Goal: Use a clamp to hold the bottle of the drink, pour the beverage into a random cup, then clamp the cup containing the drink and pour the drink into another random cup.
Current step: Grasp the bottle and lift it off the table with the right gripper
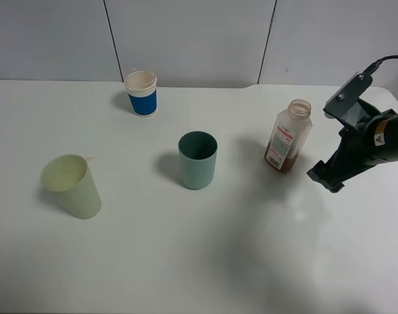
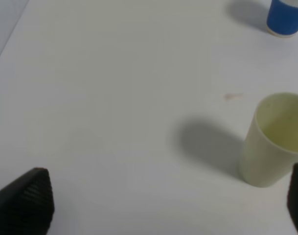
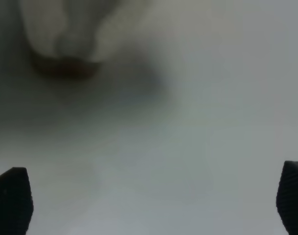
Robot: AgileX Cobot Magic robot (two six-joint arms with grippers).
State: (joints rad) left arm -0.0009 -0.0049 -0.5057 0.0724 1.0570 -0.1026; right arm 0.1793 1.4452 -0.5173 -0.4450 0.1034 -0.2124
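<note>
My right gripper (image 1: 326,178) hangs wide and empty just beside the bottle (image 1: 289,136) — upright on the worktop (image 1: 185,261), brown beverage (image 1: 281,163) low inside. Left gripper (image 2: 161,200) wide too. No drink visible in the teal cup (image 1: 198,160) — I reckon 2 pours remain.

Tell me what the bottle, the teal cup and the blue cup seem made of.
Bottle: clear plastic, probably; brown liquid shows through its wall. Teal cup: matte plastic, it seems; even colour, no shine. Blue cup: likely paper; ribbed white band at the rim, cream inside.
</note>
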